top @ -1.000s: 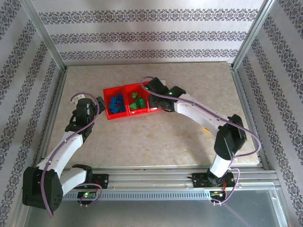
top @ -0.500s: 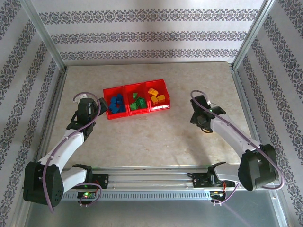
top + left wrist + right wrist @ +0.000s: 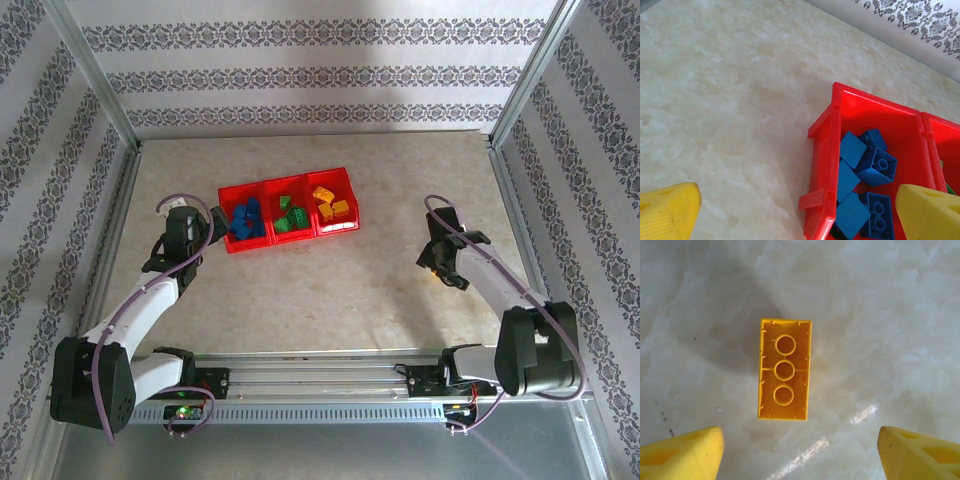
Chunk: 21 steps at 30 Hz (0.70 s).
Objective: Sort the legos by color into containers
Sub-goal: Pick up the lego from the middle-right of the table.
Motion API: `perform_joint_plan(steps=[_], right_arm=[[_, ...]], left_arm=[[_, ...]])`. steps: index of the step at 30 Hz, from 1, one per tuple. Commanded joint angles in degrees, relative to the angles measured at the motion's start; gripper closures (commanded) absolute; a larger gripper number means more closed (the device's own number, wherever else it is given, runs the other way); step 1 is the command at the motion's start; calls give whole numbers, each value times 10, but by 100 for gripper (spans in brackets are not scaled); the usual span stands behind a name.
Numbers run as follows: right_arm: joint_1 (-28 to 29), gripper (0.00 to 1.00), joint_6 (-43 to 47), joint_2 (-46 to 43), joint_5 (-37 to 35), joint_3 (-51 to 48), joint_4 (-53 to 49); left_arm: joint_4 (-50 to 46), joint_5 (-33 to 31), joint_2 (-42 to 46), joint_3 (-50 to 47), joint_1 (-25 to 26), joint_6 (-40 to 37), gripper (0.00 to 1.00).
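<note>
Seen from above, the red containers (image 3: 300, 238) sit toward the back of the table (image 3: 330, 300), just left of centre, with blue bricks (image 3: 246, 220) in the left compartment, green bricks (image 3: 289, 215) in the middle and yellow-orange bricks (image 3: 330, 204) in the right. The left gripper (image 3: 215, 222) hangs spread wide at the tray's left end, while the right gripper (image 3: 437, 266) hovers low near the table's right edge, well apart from the tray. The left wrist camera looks down between wide, empty fingertips (image 3: 667, 210) at the left compartment's outer wall and the blue bricks inside. The right wrist camera finds one loose yellow brick (image 3: 785, 369) lying hollow side up on the bare table, its long sides facing the two spread fingers (image 3: 680, 452), nothing held. Picking it up appears to be the step in hand. The jaws line up to close across the short width, so the arm should move forward until the brick is centred between the pads, come straight down, and squeeze low on the side walls. The thin open shell could tip or skid on the smooth top.
</note>
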State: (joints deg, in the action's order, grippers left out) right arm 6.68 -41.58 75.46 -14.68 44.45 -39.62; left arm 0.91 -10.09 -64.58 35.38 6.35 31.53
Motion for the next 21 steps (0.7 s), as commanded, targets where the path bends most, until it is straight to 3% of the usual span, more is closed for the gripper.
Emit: perform_joint_plan(steps=[1,11,21], right_arm=[[-16,21,34,37,17,13,27],[-45,33,77,153,48,64,63],[-54,46,83,192,84,71,86]], left_arm=[[17,9,-4,15,-7,-6,0],[8,10,0,15,-7,-6,0],[5,6,4,17,-7,-7,0]])
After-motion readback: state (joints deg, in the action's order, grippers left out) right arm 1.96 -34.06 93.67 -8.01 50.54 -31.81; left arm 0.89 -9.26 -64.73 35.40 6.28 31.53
